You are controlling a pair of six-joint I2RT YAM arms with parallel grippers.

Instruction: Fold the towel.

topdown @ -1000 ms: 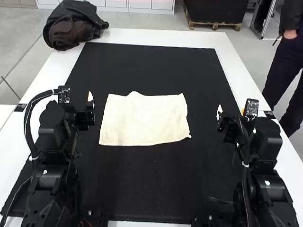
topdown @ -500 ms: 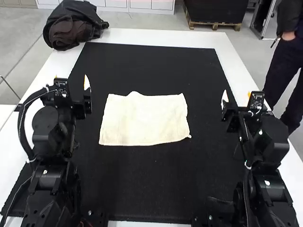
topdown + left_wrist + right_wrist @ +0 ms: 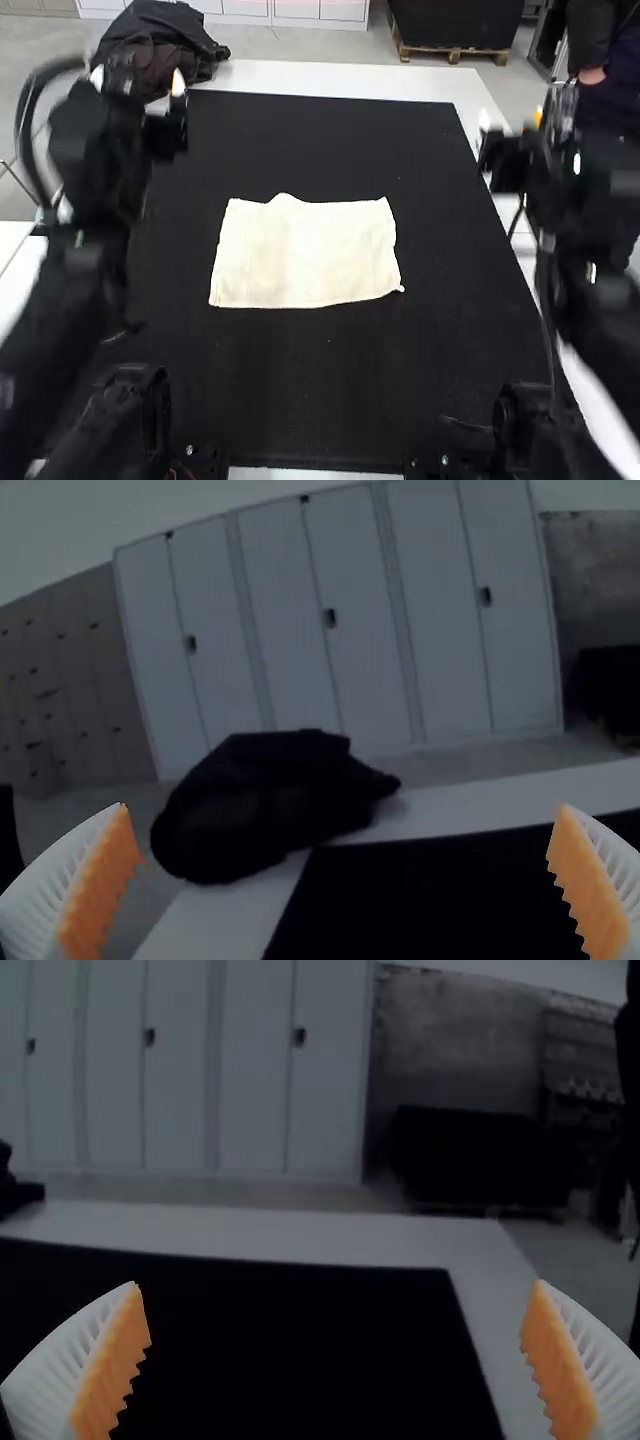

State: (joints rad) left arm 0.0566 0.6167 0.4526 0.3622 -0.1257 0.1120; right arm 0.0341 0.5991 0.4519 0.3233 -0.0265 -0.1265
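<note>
Seeing the towel (image 3: 305,252) spread mid-frame, likely for edge access, with left gripper (image 3: 343,807) and right gripper (image 3: 337,1283) released, upper left and right.

Wht table (image 3: 340,83) w/ blk mat (image 3: 330,370), towel (image 3: 305,255) lying flat on mat, dark bundle (image 3: 175,35) at far-L corner.

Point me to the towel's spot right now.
In the high view, the cream towel lies flat on the black mat, between the left arm at the view's left and the right arm at its right.
</note>
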